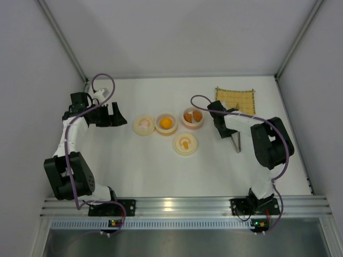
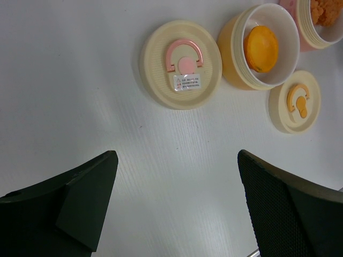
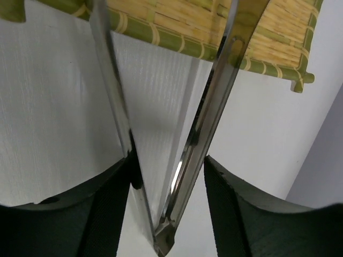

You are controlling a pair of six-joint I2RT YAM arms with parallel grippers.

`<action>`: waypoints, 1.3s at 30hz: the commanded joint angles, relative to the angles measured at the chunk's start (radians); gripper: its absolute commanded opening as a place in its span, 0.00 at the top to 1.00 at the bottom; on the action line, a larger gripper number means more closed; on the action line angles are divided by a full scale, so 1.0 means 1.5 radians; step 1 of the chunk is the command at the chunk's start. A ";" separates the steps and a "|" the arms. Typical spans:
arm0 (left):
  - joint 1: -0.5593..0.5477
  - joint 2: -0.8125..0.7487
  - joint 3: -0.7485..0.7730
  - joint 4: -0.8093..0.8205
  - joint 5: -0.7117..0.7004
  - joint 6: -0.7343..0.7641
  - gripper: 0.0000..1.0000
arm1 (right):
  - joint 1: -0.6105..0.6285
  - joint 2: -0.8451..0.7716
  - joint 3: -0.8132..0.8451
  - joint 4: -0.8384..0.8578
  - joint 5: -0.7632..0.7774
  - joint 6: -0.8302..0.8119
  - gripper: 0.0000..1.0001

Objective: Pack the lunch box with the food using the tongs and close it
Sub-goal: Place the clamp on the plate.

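The slim silver tongs (image 3: 211,118) lie between my right gripper's (image 3: 167,159) jaws, their arms spreading toward the mat. The left finger touches one arm and a gap shows at the other, so the gripper is open. From above the tongs (image 1: 236,140) rest on the table by the right gripper (image 1: 222,131). A pale yellow bowl (image 1: 166,123) holds an orange lump (image 2: 261,48). The pink bowl (image 1: 193,118) holds orange-brown food (image 2: 324,10). A cream lid with pink centre (image 2: 180,64) lies flat. My left gripper (image 2: 177,156) hangs wide open and empty, left of the lids.
A second cream lid with an orange handle (image 1: 185,144) lies in front of the bowls. The yellow woven mat (image 1: 236,99) sits at the back right, under the tongs' tips. White walls close in the table on three sides.
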State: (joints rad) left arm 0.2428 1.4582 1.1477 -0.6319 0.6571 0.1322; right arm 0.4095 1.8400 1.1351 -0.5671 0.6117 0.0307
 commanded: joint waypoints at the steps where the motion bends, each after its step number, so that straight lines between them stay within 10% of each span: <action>1: 0.004 -0.001 0.016 0.012 0.008 0.011 0.02 | -0.005 -0.012 0.032 -0.012 -0.021 0.026 0.41; 18: 0.000 -0.036 0.043 -0.109 0.011 0.135 0.02 | 0.000 -0.305 0.101 -0.040 -0.304 0.071 0.23; 26: -0.169 -0.063 -0.023 -0.106 0.040 0.158 0.16 | 0.017 -0.352 0.001 0.039 -0.519 0.139 0.43; 39: -0.368 -0.002 -0.066 0.163 0.091 0.002 0.32 | 0.117 -0.246 -0.065 0.138 -0.473 0.290 0.59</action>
State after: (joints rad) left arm -0.2668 1.4265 1.0561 -0.5716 0.7383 0.2062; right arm 0.5465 1.4265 1.0401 -0.4789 -0.1246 0.3958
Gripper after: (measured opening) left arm 0.681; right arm 0.410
